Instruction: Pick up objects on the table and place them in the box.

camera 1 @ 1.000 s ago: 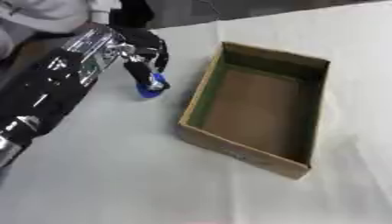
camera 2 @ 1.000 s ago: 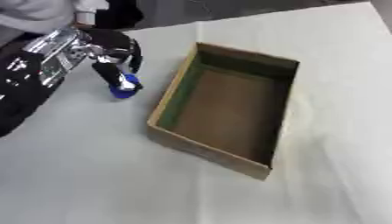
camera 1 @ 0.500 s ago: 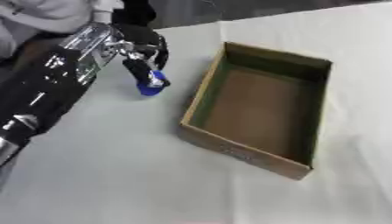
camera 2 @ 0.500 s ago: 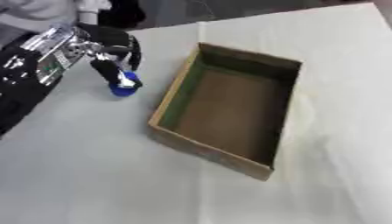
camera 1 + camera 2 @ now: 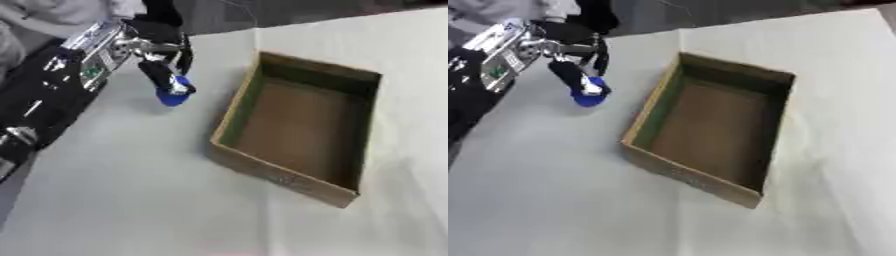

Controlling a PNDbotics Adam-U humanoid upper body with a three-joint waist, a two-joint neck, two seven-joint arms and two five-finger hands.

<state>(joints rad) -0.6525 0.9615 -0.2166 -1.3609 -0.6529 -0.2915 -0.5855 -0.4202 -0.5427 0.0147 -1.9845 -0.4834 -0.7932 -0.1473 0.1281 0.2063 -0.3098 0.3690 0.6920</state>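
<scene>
We see the left hand reaching in from the upper left of the view, its black fingers curled downward and closed round a small blue object; we cannot make out what the object is beyond its colour and rounded form. It sits low, just over the pale desk, lifted clear of the surface. To the right of the hand, near but apart from it, stands the open cardboard box, set askew on the desk, with brown walls, a greenish tint along the inside of its left wall and a bare brown floor. The blue object lies outside the box, beside its left wall. The black and silver forearm runs down toward the lower left. The right hand shows in neither view.
</scene>
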